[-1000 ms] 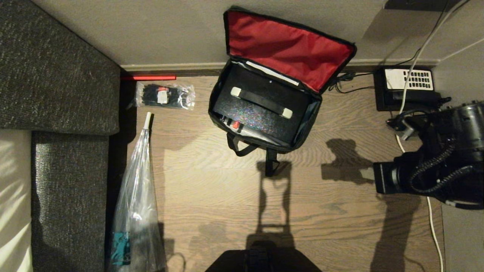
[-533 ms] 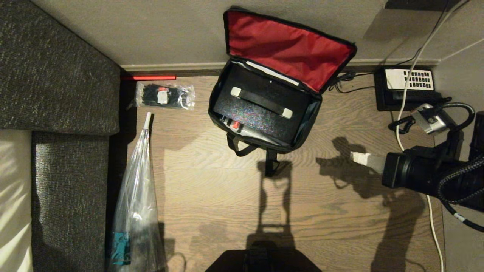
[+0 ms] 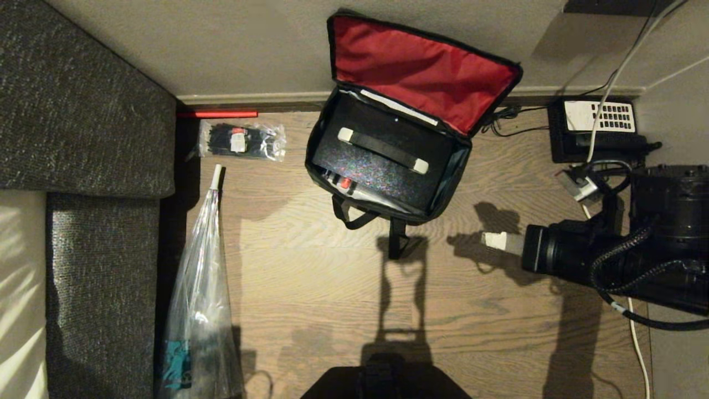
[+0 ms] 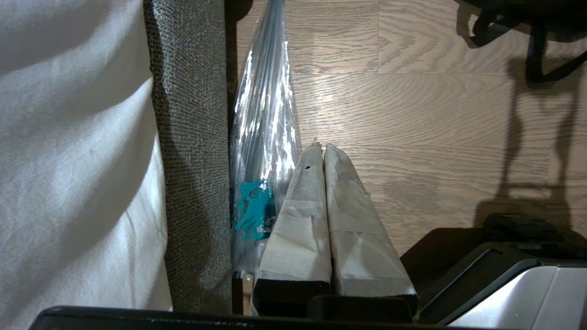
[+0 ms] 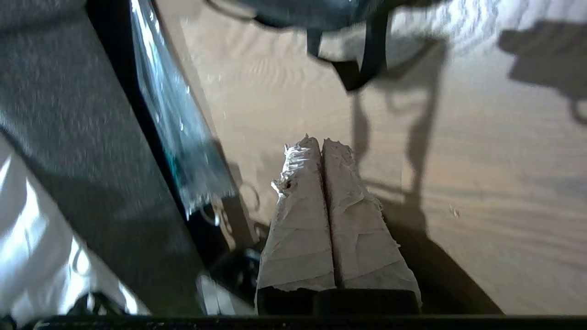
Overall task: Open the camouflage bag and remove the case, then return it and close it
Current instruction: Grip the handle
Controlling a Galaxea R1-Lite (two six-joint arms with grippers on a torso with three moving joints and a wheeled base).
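Observation:
The camouflage bag (image 3: 451,172) lies open on the wooden floor by the wall, its red-lined lid (image 3: 421,72) leaning back against the wall. Inside lies the black case (image 3: 382,169), glittery on top, with a black handle (image 3: 383,149) and a small red spot. My right gripper (image 3: 488,240) reaches in from the right, low over the floor and well to the right of the bag's front corner, its taped fingers (image 5: 298,220) pressed together and empty. In the right wrist view the bag's black strap (image 5: 362,68) hangs ahead. My left gripper (image 4: 320,147) is parked and shut beside the sofa.
A clear packet of black ties (image 3: 242,140) lies left of the bag. A black desk phone (image 3: 598,124) with a white cable (image 3: 601,100) sits at the back right. A clear wrapped umbrella (image 3: 199,288) leans along the grey sofa (image 3: 83,111) on the left.
My right arm has swung and its wrist has turned; the taped fingertips have come into view and moved left over the floor. The bag and case are unmoved.

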